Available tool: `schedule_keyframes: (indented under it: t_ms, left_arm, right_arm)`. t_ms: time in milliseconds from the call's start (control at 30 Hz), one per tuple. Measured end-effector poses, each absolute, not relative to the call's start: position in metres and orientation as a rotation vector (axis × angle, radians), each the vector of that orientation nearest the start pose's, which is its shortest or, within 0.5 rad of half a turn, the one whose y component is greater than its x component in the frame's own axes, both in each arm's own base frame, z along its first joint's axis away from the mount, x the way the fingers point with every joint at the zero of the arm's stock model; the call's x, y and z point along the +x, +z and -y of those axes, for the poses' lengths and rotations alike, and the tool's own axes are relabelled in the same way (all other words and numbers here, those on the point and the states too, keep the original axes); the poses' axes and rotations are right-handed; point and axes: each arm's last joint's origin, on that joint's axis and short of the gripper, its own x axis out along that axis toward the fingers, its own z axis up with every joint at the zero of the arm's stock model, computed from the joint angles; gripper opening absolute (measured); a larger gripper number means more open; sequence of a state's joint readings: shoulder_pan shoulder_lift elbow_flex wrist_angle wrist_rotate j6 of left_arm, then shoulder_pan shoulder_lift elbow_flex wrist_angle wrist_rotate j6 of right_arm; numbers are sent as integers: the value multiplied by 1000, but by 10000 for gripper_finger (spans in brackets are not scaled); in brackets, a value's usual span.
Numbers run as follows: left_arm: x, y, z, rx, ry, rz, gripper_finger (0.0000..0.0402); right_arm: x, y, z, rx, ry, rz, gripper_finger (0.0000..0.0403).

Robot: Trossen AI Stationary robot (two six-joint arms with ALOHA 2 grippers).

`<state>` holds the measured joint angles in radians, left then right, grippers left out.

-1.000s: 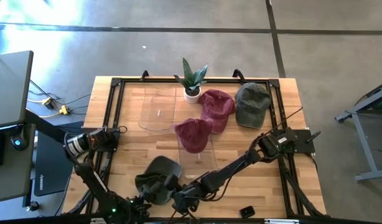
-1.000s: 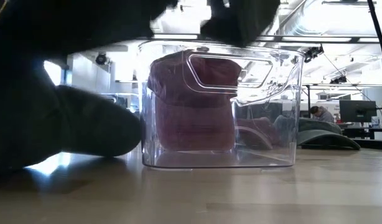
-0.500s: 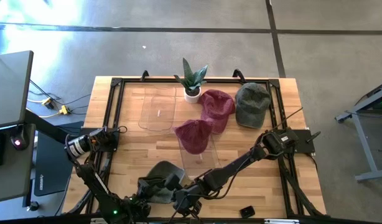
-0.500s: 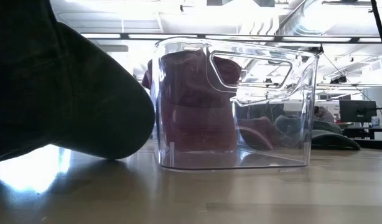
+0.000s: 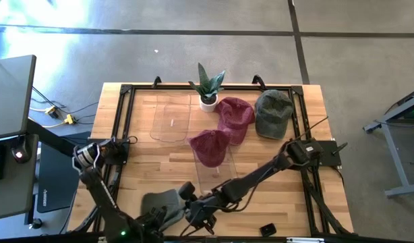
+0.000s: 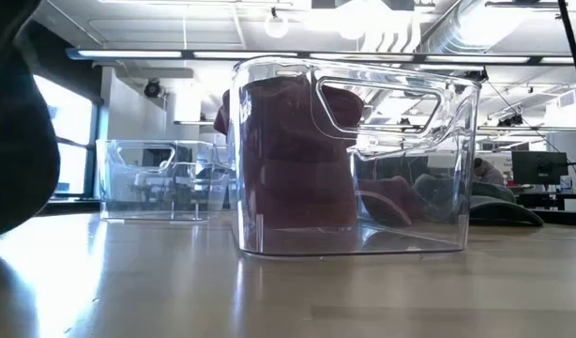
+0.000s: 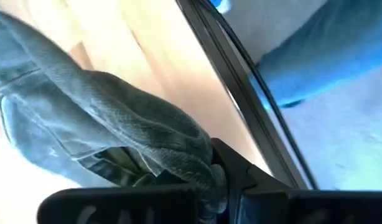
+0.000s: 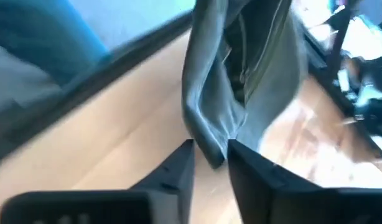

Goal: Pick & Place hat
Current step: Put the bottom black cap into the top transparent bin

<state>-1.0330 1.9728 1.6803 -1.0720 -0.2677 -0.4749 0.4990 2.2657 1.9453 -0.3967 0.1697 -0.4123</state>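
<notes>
The wooden desk [image 5: 146, 158] fills the middle of the high view, edged by a black frame. The right arm reaches from its base at the right-centre of the frame in a long low diagonal down to the lower middle. The left arm rises from its base at the left edge and bends down along the lower left to the bottom centre.

A clear bin [image 6: 354, 160] stands at the centre of the desk with a maroon hat [image 5: 208, 145] set in it; a second clear bin [image 5: 172, 118] lies toward the upper left. Another maroon hat [image 5: 235, 116] and an olive hat [image 5: 273, 112] rest at the upper right, next to a small potted plant [image 5: 208, 88].

The grey-green hat [image 5: 158, 202] is at the lower middle of the high view, close to the desk's near edge. The left pincer [image 7: 219, 180] is closed tight on its fabric, which bunches over the fingers. The right pincer [image 8: 211, 158] has its fingers a little apart with a fold of the same hat between them; whether they press it cannot be told.
</notes>
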Motion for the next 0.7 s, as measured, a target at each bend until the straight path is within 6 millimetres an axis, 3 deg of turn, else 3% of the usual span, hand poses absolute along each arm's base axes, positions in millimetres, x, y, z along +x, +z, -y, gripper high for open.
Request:
schedule_keyframes:
  t_ms: [167,333,533,700]
  left_arm:
    - [229,276,319,460,-367,-1232,16]
    - [231,322,293,476,-399,-1142,7]
    - [214,382,234,399,-331,-1050,12]
    - [202,410,173,390,-202,-1092,13]
  right_arm:
    - [425,261,-248,-510,467,-653,145]
    - [397,261,-269,-495,528,-761,155]
    - [371,259,-301,-540,577,-773,155]
    - [360,258,-311,-606,515,-766,155]
